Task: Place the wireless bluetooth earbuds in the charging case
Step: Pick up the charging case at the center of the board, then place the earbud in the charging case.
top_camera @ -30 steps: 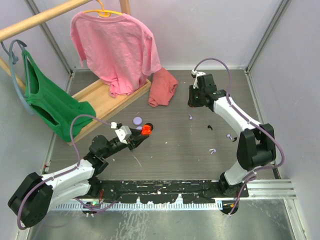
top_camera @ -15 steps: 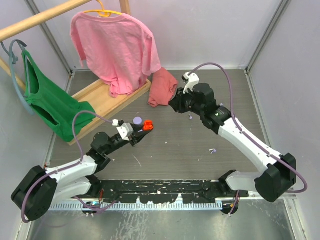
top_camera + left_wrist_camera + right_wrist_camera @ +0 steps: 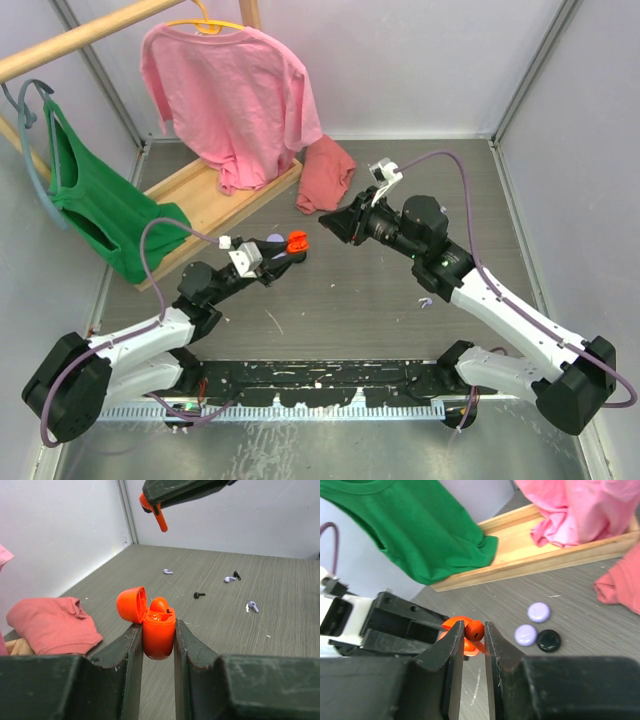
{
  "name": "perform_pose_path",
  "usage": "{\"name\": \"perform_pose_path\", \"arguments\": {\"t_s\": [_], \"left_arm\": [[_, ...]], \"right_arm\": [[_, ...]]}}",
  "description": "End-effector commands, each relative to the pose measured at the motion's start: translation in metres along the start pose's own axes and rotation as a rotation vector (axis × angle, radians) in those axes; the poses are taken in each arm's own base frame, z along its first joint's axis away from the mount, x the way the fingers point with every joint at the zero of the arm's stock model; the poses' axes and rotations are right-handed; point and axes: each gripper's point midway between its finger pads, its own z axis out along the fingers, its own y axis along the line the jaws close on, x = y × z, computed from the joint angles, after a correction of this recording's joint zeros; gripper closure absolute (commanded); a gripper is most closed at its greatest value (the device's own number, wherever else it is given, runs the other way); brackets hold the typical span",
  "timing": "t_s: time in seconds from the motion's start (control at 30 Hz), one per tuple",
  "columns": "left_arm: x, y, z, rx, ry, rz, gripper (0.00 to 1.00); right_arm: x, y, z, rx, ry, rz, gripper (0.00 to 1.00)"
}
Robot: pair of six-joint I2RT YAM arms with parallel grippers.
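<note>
2 grips, left claw [image 3: 283, 256] clamping orange case [image 3: 159, 632], right claw [image 3: 469, 630] pinching orange earbud [image 3: 159, 520] just beyond, tabletop [image 3: 350, 300] below.

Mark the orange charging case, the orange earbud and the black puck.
orange charging case [image 3: 159, 635], left wrist view, body below the open lid
orange earbud [image 3: 159, 520], left wrist view, its stem
black puck [image 3: 548, 640], right wrist view, top face

Pale walls [image 3: 420, 60] enclose a grey wood-grain counter [image 3: 350, 290]. At the back left, a wooden rack [image 3: 195, 192] carries a pink shirt [image 3: 230, 90] and a green top [image 3: 95, 205].
</note>
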Motion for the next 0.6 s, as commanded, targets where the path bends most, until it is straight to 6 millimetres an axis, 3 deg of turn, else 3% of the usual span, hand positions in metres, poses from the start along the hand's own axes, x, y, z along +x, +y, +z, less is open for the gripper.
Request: {"name": "perform_pose_path", "arguments": {"t_s": [0.0,0.27,0.57], "left_arm": [[-0.06,0.004,0.008,0.001,-0.183,0.048,0.94],[-0.076,0.0,0.006,0.016,-0.229,0.031,0.94],[-0.087,-0.005,0.005,0.04,-0.257,0.019,0.94]], "right_arm": [[-0.025,0.046,-0.005,-0.178,-0.119,0.009,0.88],[-0.012,0.075,0.001,-0.281,-0.13,0.021,0.88],[-0.003,0.085,0.008,-0.316,-0.131,0.023,0.88]]}}
